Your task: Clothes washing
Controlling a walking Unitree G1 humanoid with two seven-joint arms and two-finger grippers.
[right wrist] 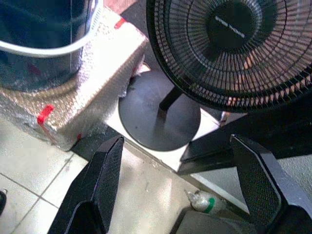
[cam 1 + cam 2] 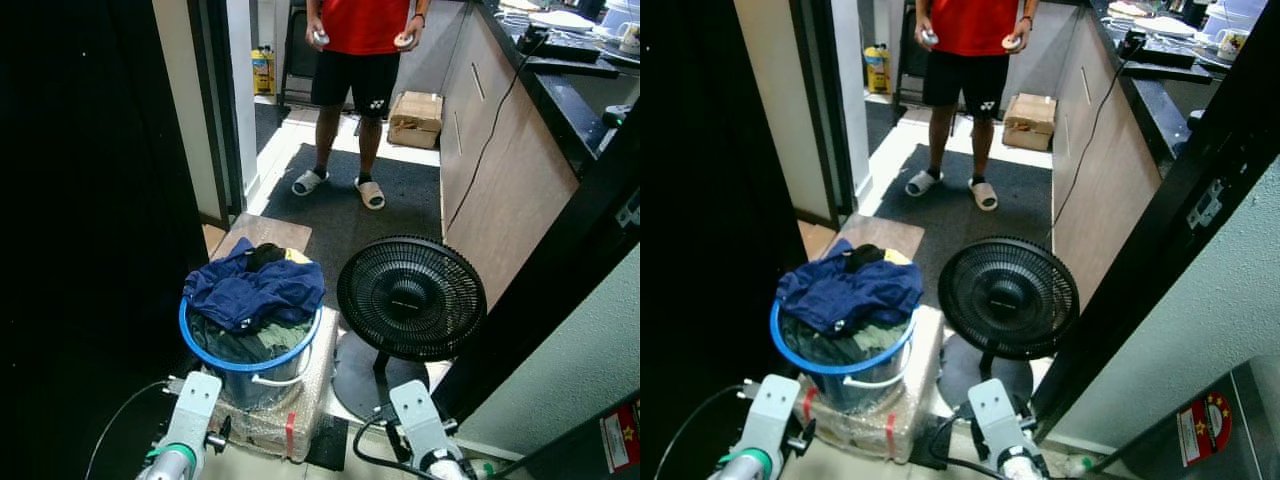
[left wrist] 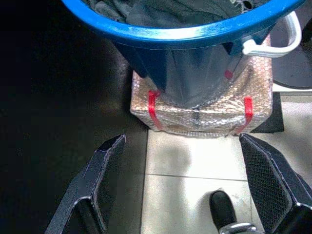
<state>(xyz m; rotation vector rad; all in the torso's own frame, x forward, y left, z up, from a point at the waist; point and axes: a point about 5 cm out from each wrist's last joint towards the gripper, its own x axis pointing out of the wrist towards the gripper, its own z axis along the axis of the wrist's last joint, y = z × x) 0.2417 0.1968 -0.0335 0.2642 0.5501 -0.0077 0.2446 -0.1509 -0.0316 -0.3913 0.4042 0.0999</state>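
Round blue plastic bucket (image 2: pixel 250 362) heaped with crumpled clothes (image 2: pixel 250 290), bubble-wrapped box (image 3: pixel 200 117) beneath

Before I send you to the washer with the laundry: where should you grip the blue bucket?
Probably by the white handle, which hangs down the side of the blue bucket facing the fan. The clothes heap above the rim, but its near side is bare and could be pinched too. The right gripper, open and low beside the fan base, is nearer that side; the left gripper is open too.
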